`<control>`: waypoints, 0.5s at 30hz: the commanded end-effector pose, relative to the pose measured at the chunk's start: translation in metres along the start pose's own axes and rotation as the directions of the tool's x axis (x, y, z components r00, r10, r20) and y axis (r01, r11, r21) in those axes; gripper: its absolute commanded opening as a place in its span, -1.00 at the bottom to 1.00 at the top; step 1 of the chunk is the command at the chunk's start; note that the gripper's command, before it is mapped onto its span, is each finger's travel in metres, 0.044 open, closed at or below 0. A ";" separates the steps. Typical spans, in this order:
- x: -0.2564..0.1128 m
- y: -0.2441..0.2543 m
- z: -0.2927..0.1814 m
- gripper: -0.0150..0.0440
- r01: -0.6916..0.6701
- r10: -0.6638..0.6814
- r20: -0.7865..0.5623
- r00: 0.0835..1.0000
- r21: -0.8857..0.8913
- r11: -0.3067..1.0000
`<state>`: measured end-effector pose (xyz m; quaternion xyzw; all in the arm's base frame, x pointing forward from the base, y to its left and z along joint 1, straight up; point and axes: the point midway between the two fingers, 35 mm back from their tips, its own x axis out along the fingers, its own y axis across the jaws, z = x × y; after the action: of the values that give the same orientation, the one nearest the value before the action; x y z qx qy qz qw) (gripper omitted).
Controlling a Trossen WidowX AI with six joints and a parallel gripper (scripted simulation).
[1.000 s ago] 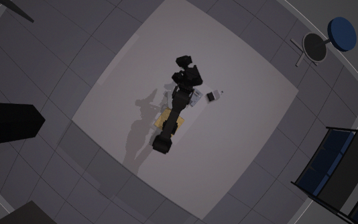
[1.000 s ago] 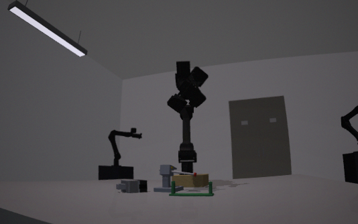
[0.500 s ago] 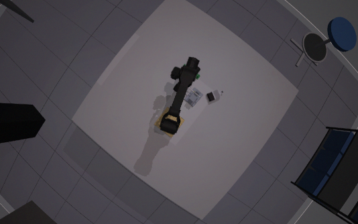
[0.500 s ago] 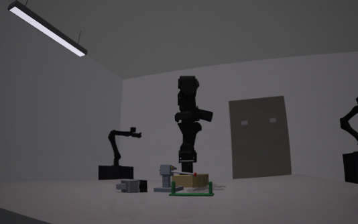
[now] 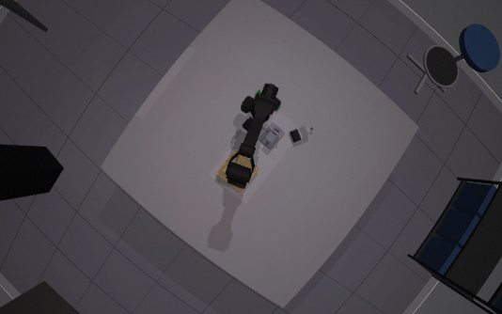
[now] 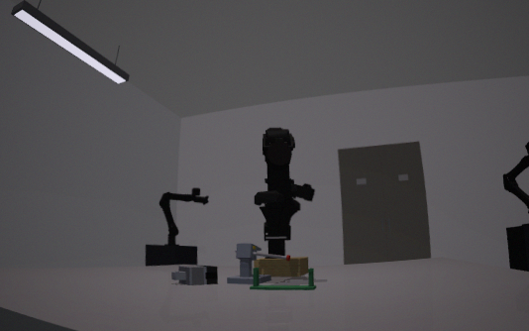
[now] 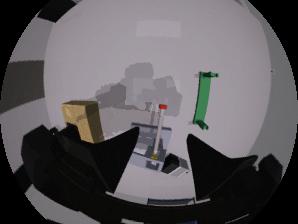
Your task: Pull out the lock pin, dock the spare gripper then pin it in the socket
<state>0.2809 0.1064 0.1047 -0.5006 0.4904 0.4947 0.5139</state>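
The grey mount [image 5: 272, 136] [image 6: 246, 268] stands on the table. The lock pin [image 6: 270, 256] [image 7: 159, 131] runs through its raised socket, red head sticking out to one side. The spare gripper [image 5: 295, 135] [image 6: 192, 275] [image 7: 175, 166], a grey and black block with a narrower pale end, lies on the table beside the mount. My gripper [image 7: 164, 134] is open and empty. In the wrist view its fingertips stand either side of the pin shaft, with a gap to each side; the top and exterior views show it high above the table.
A green rack [image 6: 282, 287] [image 7: 202, 97] with two uprights lies in front of the mount, largely hidden under the arm in the overhead view. A wooden block [image 5: 224, 174] [image 6: 281, 268] [image 7: 84, 118] stands on the mount's other side, near the arm's base.
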 end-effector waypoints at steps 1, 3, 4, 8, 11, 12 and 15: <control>0.020 0.004 -0.004 0.53 -0.007 0.007 -0.009 1.000 -0.005 1.000; 0.021 0.004 -0.004 0.53 -0.007 0.007 -0.009 1.000 -0.005 1.000; 0.022 0.004 -0.004 0.53 -0.007 0.007 -0.009 1.000 -0.005 1.000; 0.027 0.003 -0.003 0.53 -0.007 0.007 -0.009 1.000 -0.005 1.000; 0.032 0.003 -0.003 0.53 -0.007 0.007 -0.009 1.000 -0.005 1.000; 0.034 0.003 -0.003 0.53 -0.007 0.007 -0.009 1.000 -0.005 1.000; 0.039 0.002 -0.003 0.53 -0.007 0.007 -0.009 1.000 -0.005 1.000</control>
<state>0.2802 0.1050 0.0709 -0.5005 0.4920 0.4955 0.5118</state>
